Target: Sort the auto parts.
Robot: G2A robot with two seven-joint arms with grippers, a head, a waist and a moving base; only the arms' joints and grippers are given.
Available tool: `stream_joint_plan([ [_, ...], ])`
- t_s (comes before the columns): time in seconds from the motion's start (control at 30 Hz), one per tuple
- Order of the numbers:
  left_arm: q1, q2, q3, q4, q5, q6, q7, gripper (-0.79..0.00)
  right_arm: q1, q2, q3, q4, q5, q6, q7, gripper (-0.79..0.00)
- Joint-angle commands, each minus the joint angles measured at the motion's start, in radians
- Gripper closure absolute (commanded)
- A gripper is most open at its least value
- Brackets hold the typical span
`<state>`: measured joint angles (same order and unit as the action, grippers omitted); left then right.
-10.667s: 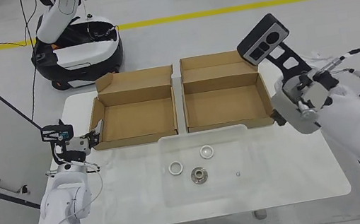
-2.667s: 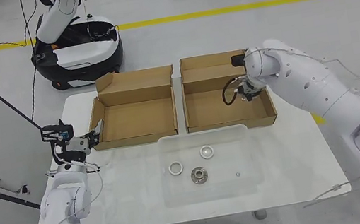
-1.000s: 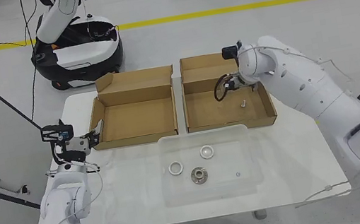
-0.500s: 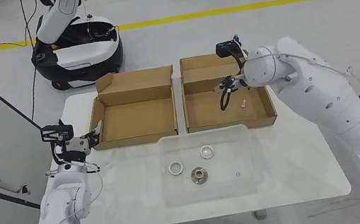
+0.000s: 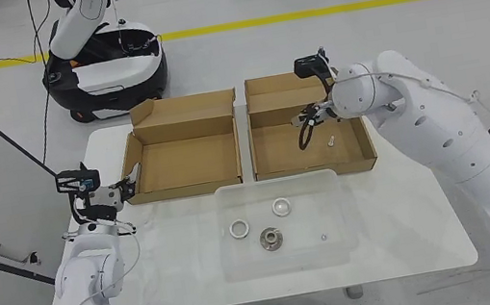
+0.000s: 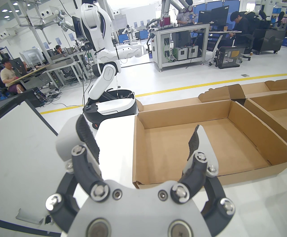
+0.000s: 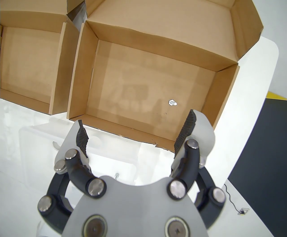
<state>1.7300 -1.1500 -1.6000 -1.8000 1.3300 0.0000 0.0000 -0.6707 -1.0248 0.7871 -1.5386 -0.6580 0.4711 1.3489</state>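
Small silvery hex-head bolt (image 7: 172, 103) lying in right-hand cardboard box (image 7: 222, 89), left jaws spread, right jaws spread

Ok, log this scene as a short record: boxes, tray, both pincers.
right box: holds one small bolt
left box: beside the right box
tray: a ring, a second ring, a flanged part, a tiny bolt
right pincer: open, above the right box
left pincer: open, at the left box's outer corner

One part (image 5: 323, 235) (a pale speck) is too small to identify.
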Motion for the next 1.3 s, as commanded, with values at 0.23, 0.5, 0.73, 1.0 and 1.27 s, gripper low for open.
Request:
stream_joint_plan([
  [0.23,0.000,0.000,0.000,0.000,0.000,0.000,0.000,-0.785,-0.031,0.011,0.000,-0.098,-0.072,-0.100,0.043,-0.785],
  [0.5,0.000,0.000,0.000,0.000,0.000,0.000,0.000,-0.785,-0.044,0.023,0.010,-0.203,-0.115,-0.209,0.148,-0.785],
  [0.73,0.000,0.000,0.000,0.000,0.000,0.000,0.000,-0.785,-0.066,0.037,0.014,-0.263,-0.124,-0.300,0.187,-0.785],
  [1.0,0.000,0.000,0.000,0.000,0.000,0.000,0.000,-0.785,-0.059,0.075,-0.042,-0.301,-0.118,-0.398,0.187,-0.785],
  [1.27,0.000,0.000,0.000,0.000,0.000,0.000,0.000,-0.785,-0.015,0.124,-0.126,-0.369,-0.058,-0.473,0.187,-0.785],
])
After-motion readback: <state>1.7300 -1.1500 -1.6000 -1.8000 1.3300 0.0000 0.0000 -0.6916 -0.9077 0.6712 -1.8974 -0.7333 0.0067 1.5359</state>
